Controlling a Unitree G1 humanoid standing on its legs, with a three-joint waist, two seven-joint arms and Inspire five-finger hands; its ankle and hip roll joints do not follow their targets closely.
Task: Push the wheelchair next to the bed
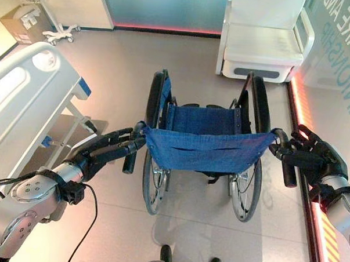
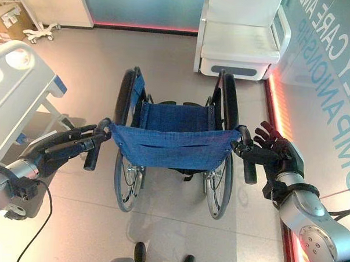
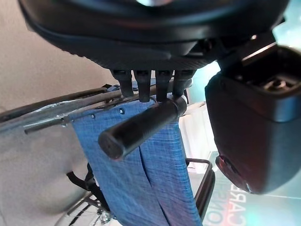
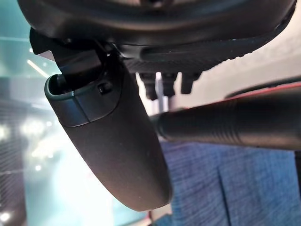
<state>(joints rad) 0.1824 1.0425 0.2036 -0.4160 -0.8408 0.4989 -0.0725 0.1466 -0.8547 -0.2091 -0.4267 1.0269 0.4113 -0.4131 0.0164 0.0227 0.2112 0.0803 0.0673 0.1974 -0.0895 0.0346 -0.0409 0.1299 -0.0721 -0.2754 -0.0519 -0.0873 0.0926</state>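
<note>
Blue fabric stretched across the wheelchair (image 1: 204, 145) back, and the robot stands right behind it, chair facing away toward a white armchair (image 1: 263, 39) at the far wall. Left hand (image 1: 107, 148) is on the left push handle (image 3: 138, 128), fingers hooked over the top of the grip near its root, thumb off to one side. Right hand (image 2: 273, 154) is at the right push handle (image 2: 249, 163), though from where I stand I can tell that those fingers are not wrapped round the grip (the wrist camera shows it too). The bed (image 1: 25, 95) sits off the wheelchair's left side, its white corner near the left wheel, not touching. Here's the worry: neither hold looks firm, so a hard shove could let a handle slip. An uneven push would swing the chair, perhaps clipping the left wheel on the bed frame, or sending it straight at the armchair.
</note>
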